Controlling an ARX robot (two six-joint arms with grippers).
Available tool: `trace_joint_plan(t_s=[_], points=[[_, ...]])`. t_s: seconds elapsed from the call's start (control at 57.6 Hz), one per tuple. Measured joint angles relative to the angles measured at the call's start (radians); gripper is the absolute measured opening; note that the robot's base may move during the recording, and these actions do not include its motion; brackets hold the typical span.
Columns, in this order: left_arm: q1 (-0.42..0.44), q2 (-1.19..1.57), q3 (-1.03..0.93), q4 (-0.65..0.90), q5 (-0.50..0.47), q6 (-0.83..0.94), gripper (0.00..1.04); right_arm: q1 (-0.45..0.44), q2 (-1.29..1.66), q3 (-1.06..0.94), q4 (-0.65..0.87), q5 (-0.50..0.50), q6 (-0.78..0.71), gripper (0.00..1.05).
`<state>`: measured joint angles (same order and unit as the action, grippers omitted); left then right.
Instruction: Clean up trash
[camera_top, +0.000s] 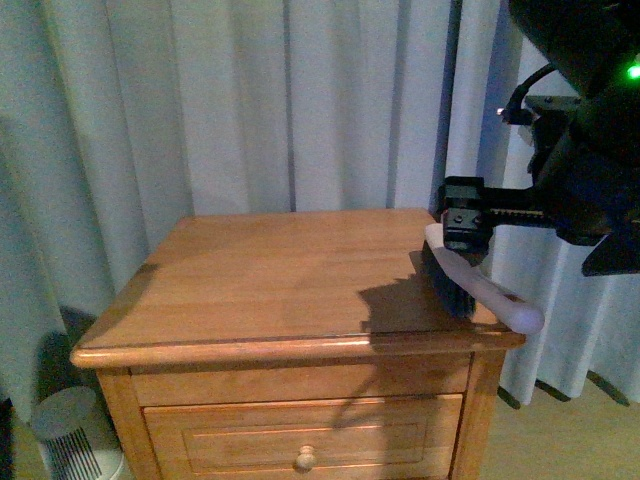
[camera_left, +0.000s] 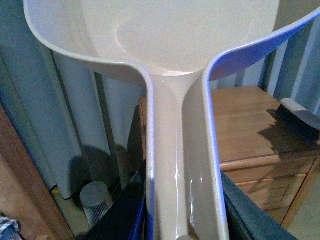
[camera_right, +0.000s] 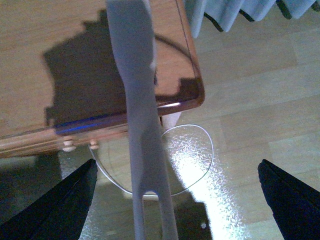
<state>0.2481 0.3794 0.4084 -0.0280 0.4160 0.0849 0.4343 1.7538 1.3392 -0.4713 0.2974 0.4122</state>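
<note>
You had left gripper (camera_left: 183, 200) clamped on dustpan (camera_left: 170, 40) handle. Right gripper (camera_right: 176, 165) claw was apart, straddling brush (camera_top: 470, 285) handle at right edge of table (camera_top: 260, 280). Trash was not visible in any view. Looked like brush-grab step. Next move needed square close on overhanging handle, then locating trash.

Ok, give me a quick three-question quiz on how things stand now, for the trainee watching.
1. True or false: the brush lies in the middle of the table top.
2. What does the left gripper hold? A: dustpan. B: brush. C: nothing.
3. Is the right gripper open or shut?

Key:
1. False. It lies at the table's right edge, handle overhanging.
2. A.
3. Open. Its fingers are spread either side of the brush handle, apart from it.
</note>
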Motion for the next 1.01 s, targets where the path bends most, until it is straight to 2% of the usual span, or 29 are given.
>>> trace_joint_plan(t_s=[0.556,0.625,1.007], points=[[0.0,0.0,0.0,0.0,0.0,0.0,0.27,0.005,0.111,0.007,0.071,0.007,0.041,0.97],[0.0,0.0,0.0,0.0,0.0,0.0,0.27,0.004,0.117,0.006,0.071,0.006,0.043,0.89],[0.0,0.0,0.0,0.0,0.0,0.0,0.27,0.003,0.132,-0.005,0.096,-0.005,0.047,0.26]])
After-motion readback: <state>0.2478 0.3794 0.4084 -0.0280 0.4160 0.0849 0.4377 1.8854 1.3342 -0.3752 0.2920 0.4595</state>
